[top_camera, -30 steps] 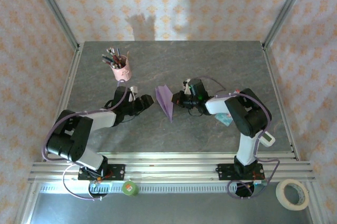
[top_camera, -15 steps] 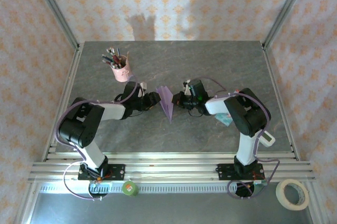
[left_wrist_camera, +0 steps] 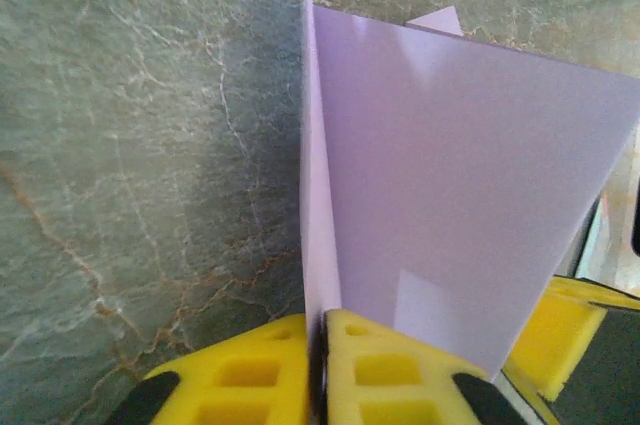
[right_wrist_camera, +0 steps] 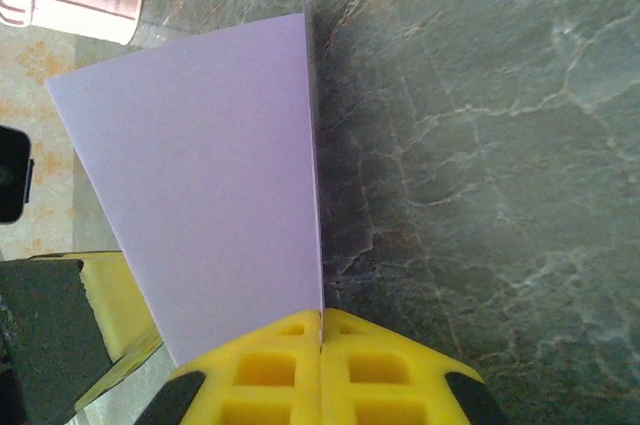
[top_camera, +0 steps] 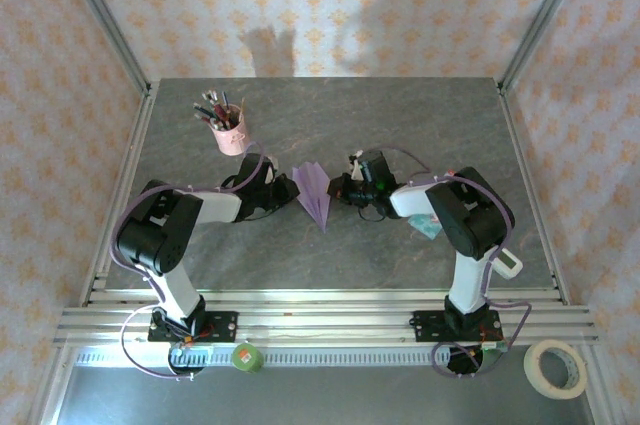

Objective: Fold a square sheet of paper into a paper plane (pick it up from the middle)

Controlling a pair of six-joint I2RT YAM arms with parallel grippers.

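Left end effector [top_camera: 290,189] newly at paper plane [top_camera: 315,195]; marbled table [top_camera: 400,115], patterned walls [top_camera: 400,5]

Bright, soft light fills the overhead view; blurred shadows fall on the back wall [top_camera: 265,45]. Up close the desk [left_wrist_camera: 150,145] is sharp, while the paper plane [left_wrist_camera: 460,175] carries pale glare and casts a dark shadow beside its fold.

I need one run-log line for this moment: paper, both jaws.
paper plane: folded, tip toward near edge of table | left jaws: shut on its left side | right jaws: shut on its right side
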